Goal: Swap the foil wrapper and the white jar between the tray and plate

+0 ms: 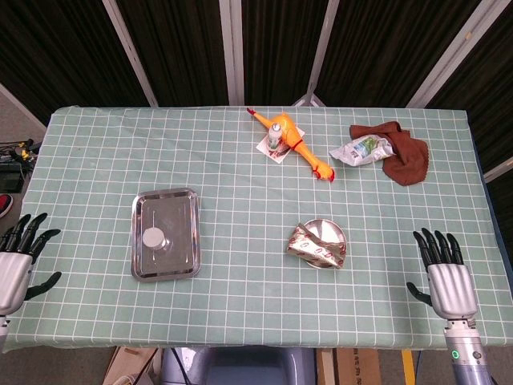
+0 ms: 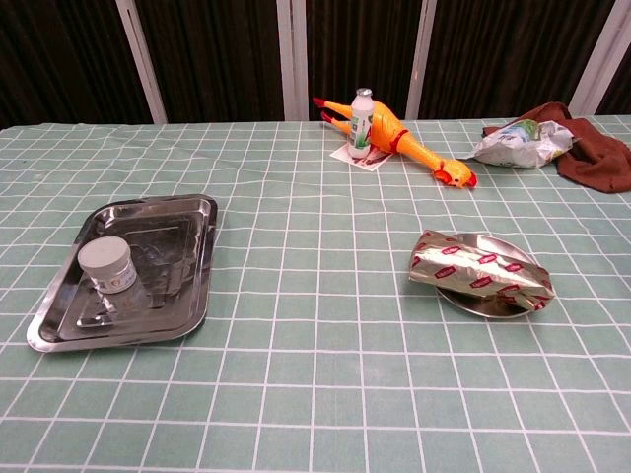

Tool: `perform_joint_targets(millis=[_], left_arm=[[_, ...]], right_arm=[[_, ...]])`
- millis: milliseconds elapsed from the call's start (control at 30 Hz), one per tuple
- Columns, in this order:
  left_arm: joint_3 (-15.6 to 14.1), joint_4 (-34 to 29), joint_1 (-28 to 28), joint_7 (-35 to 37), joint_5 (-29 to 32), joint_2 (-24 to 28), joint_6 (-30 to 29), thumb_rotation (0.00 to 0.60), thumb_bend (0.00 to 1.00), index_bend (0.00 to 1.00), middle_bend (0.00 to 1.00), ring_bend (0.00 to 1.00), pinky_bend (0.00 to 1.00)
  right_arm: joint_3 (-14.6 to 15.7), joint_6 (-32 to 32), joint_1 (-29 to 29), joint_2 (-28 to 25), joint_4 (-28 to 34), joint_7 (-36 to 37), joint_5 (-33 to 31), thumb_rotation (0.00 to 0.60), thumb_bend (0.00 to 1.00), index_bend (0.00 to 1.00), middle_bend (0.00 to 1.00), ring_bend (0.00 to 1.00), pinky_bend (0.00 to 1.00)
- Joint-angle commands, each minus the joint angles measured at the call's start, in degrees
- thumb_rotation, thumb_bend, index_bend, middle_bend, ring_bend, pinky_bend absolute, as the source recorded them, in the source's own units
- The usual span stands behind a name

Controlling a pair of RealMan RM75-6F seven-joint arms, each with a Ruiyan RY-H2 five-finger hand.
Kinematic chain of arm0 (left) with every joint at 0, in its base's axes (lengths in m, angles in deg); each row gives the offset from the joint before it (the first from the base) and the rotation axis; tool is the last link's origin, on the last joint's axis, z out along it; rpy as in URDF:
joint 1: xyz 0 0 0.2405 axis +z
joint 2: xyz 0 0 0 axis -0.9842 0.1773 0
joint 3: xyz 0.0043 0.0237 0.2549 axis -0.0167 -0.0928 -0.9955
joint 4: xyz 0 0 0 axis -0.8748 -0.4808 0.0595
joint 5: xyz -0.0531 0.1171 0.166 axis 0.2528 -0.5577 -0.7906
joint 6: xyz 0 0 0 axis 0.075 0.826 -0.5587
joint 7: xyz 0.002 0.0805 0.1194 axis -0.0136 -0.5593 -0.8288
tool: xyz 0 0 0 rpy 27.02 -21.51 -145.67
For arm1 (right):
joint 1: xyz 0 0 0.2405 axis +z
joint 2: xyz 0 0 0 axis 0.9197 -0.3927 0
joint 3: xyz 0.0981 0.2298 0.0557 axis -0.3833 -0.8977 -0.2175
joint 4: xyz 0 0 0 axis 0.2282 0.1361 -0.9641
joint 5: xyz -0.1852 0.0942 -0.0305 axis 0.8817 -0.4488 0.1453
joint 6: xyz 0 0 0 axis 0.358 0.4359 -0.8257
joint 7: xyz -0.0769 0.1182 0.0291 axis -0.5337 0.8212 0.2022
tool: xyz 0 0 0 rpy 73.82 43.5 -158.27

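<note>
tabletop (image 1: 240,176) carrying all | tray (image 1: 187,258) holding white jar (image 1: 153,237), lying nearer left robot hand (image 1: 14,262), fingers spread, empty | plate (image 1: 332,229) holding foil wrapper (image 1: 315,249), long axis slanting, nearer right robot hand (image 1: 446,277), also spread, empty

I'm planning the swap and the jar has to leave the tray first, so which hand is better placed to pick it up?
The left hand, probably. The white jar stands in the tray on the table's left side, nearer that hand. The right hand is across the table, beyond the foil wrapper on the plate. Both hands hold nothing, fingers apart.
</note>
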Motion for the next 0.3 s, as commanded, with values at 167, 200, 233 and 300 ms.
perform_joint_targets(millis=[167,200,233,300], left_arm=[[0.6,0.2,1.8,2.0,-2.2,1.0,-1.9,0.600,0.28,0.23,0.04,0.00,0.14],[0.7,0.3,1.9,2.0,-2.3,1.0,-1.8,0.600,0.28,0.23,0.04,0.00,0.14],[0.9,0.3,2.1,2.0,-2.2,1.0,-1.7,0.600,0.28,0.23,0.04,0.00,0.14],[1.2,0.3,2.2,1.7,-2.1,0.9,-1.5,0.600,0.28,0.23,0.04,0.00,0.14]], right_arm=[[0.4,-0.8,-0.1,-0.4,1.2,1.1,1.5,0.600,0.18,0.08,0.09,0.02,0.00],[0.5,-0.8,0.0,-0.4,1.3,1.0,1.6,0.600,0.18,0.08,0.09,0.02,0.00],[0.6,-0.7,0.0,-0.4,1.3,0.9,1.6,0.600,0.18,0.08,0.09,0.02,0.00],[0.8,-0.5,0.0,-0.3,1.5,0.9,1.7,0.600,0.18,0.08,0.09,0.02,0.00]])
